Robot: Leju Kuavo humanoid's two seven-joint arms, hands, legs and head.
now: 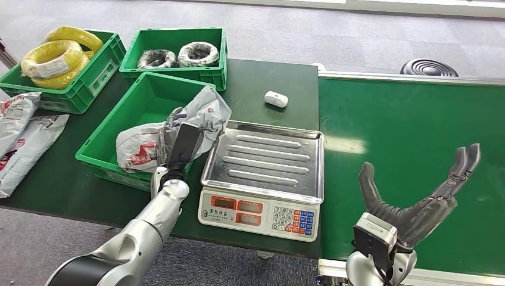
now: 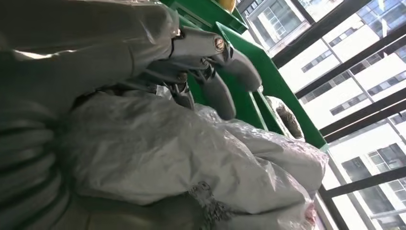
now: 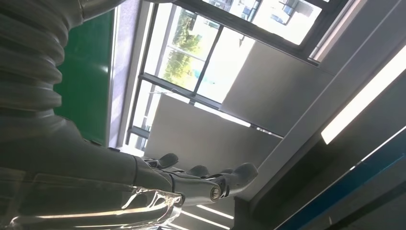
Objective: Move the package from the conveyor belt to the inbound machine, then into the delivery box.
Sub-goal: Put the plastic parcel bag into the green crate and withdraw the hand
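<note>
Scanning from your left, you find grey plastic mailer bags (image 1: 24, 140) lying flat on the dark green table (image 1: 262, 77), then a green crate holding yellow cable coils (image 1: 56, 56) and, beside it, a green crate with two wrapped grey coils (image 1: 178, 56). In front of these stands the large green plastic delivery box (image 1: 137, 110), and the crumpled grey plastic package with red print (image 1: 149, 140) lies in it, draped over the near right rim. Your left hand (image 1: 178, 146) reaches into the box and rests on the package; the left wrist view shows the fingers (image 2: 218, 88) curled against the grey film (image 2: 191, 163), but you cannot tell whether they still grip it. Next comes the inbound machine, a steel-plated weighing scale with a keypad (image 1: 265, 173), its ribbed tray bare, just beside the box. A small white oval device (image 1: 276, 99) sits on the table behind the scale. Farther right runs the green conveyor belt (image 1: 411, 131), above which your right hand (image 1: 417, 199) hovers with fingers spread apart, holding nothing.
</note>
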